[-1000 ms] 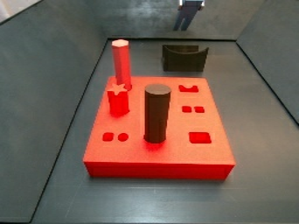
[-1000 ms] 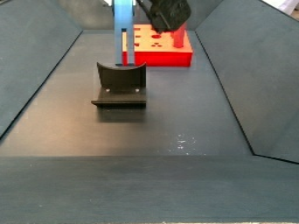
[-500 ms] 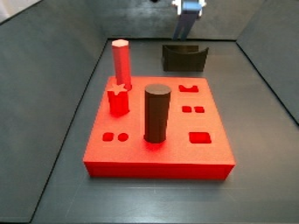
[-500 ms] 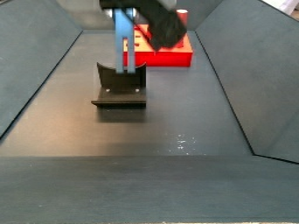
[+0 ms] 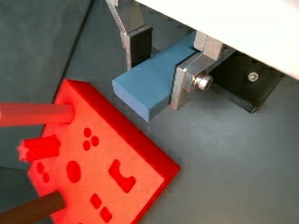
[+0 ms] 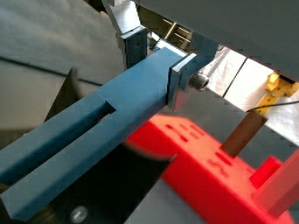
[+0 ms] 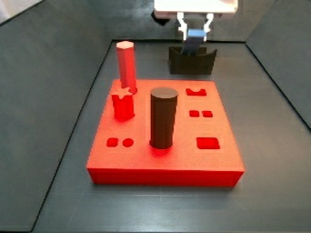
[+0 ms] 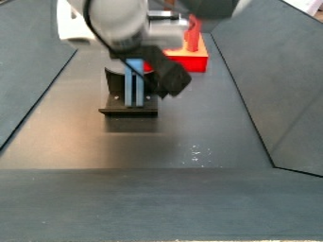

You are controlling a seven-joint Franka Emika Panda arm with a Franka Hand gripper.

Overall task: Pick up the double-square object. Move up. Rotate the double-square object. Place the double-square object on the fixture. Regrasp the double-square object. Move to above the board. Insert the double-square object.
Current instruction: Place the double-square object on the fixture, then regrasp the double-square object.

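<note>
While the gripper [image 7: 195, 35] clamps the double-square object [image 5: 156, 83], it hangs low over the fixture [image 7: 192, 61].
Both sit beyond the far edge of the board [image 7: 166, 136].

One gripper [image 7: 195, 35], one blue bar [image 5: 156, 82], one fixture [image 7: 192, 61] and one board [image 7: 165, 136] are visible. On the board stand two red pegs [image 7: 125, 65] and one dark cylinder [image 7: 163, 117].
</note>
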